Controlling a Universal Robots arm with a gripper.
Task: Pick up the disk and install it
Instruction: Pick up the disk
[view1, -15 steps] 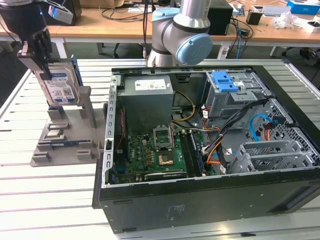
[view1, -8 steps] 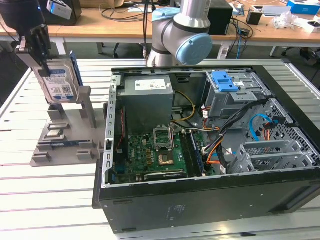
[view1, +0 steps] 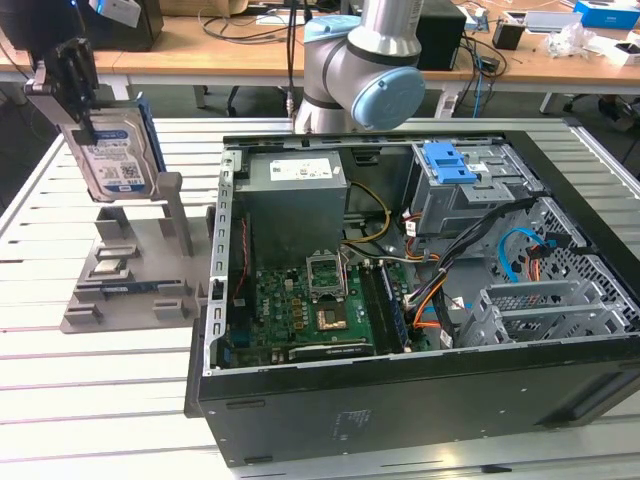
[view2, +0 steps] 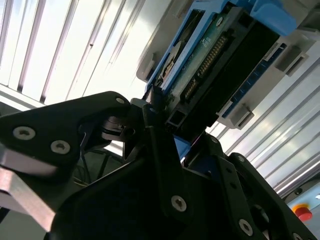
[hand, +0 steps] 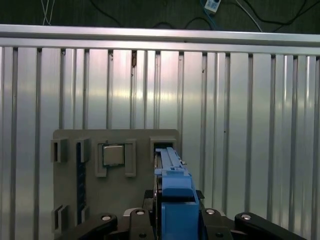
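The disk (view1: 115, 150) hangs label-out and tilted at the exterior view's left, pinched by its top edge in the tool (view1: 85, 112). It sits just above the grey fixture (view1: 130, 285). Both wrist views show the black fingers (hand: 207, 216) pressed onto the blue carrier frame. The first wrist view has the disk edge-on, over a fixture slot beside a chip (hand: 113, 155). Cannot tell whether its lower edge touches the fixture. The tool body is cut off at the frame top. The slatted metal table (view1: 100, 400) also carries an open computer case (view1: 400, 400), with the arm (view1: 370, 70) behind it. Cluttered desks (view1: 250, 50) line the back.
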